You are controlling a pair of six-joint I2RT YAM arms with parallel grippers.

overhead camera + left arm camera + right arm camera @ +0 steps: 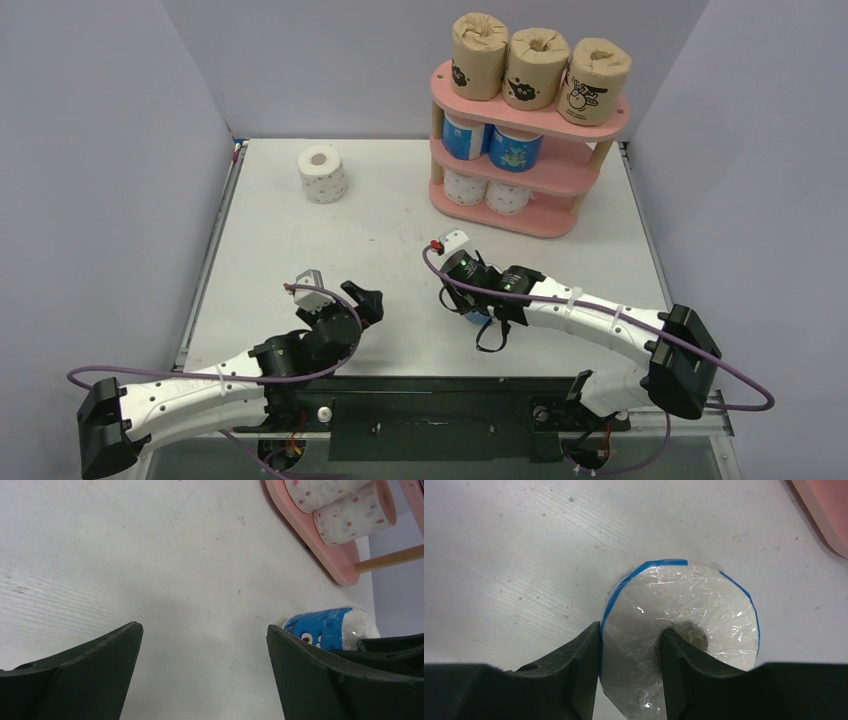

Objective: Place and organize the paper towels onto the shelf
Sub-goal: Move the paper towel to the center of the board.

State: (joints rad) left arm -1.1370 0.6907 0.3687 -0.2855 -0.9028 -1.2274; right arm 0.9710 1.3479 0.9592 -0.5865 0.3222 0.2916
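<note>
Seven rolls (535, 68) sit on shelf (530, 224), far right corner of bench (300, 240). Right claw (630, 632) clamps blue roll (684, 605) toward near edge, one finger in its core. Left claw (202, 626) wide open, empty. White roll (323, 173) near far left corner.

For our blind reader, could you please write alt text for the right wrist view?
The right gripper pinches the wall of a blue-wrapped paper towel roll, one finger in its core; white table behind, pink shelf corner top right.
</note>
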